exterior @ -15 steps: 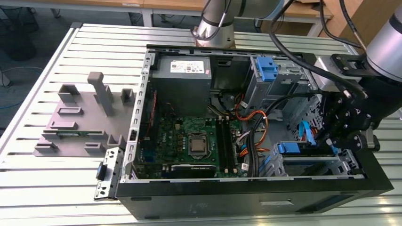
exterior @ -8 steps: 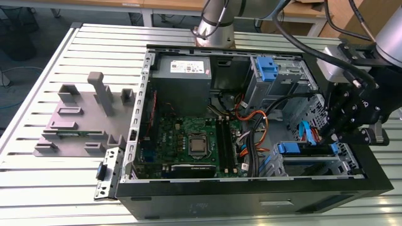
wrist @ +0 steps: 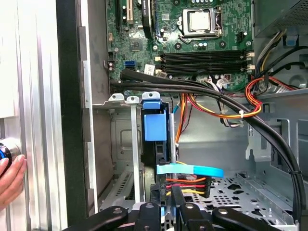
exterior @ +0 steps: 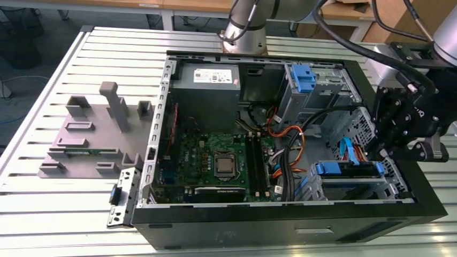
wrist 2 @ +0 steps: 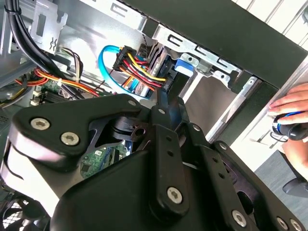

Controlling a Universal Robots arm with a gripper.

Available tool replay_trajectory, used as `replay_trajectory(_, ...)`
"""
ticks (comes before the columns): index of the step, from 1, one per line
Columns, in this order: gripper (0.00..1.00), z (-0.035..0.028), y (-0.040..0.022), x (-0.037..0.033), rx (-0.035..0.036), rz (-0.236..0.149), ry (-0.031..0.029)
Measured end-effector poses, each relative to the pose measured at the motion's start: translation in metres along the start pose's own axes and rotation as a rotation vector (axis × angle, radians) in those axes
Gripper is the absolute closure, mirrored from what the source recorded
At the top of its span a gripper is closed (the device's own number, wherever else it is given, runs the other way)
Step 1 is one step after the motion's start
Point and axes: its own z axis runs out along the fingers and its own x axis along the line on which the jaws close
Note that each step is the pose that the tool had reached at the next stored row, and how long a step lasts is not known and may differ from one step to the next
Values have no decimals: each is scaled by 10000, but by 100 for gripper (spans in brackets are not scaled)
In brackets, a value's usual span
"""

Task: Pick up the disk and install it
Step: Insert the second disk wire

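Slatted aluminium table (exterior: 43,107) carries one open black computer case (exterior: 286,225), and the disk (exterior: 348,170) sits in its blue caddy in the drive cage at the case's front corner on the exterior view's right, long axis running along the front wall. One gripper (exterior: 400,140) hovers just above it beside one blue data cable (wrist: 190,170) and a bundle of orange, red and yellow wires (wrist: 226,113); its jaws are slightly parted. One person's hand (wrist: 10,180) rests outside the case wall.

One open computer case (exterior: 286,225) holds one motherboard (exterior: 214,160), one power-supply box (exterior: 207,80) and two blue caddies, at one o'clock (exterior: 303,80) and five o'clock (exterior: 346,168).
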Motion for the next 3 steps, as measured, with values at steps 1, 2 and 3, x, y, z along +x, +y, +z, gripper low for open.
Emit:
replay_trajectory(1,76,-7,0,0,0,0,0)
replay_trajectory(2,76,-8,0,0,0,0,0)
replay_trajectory(3,76,-8,0,0,0,0,0)
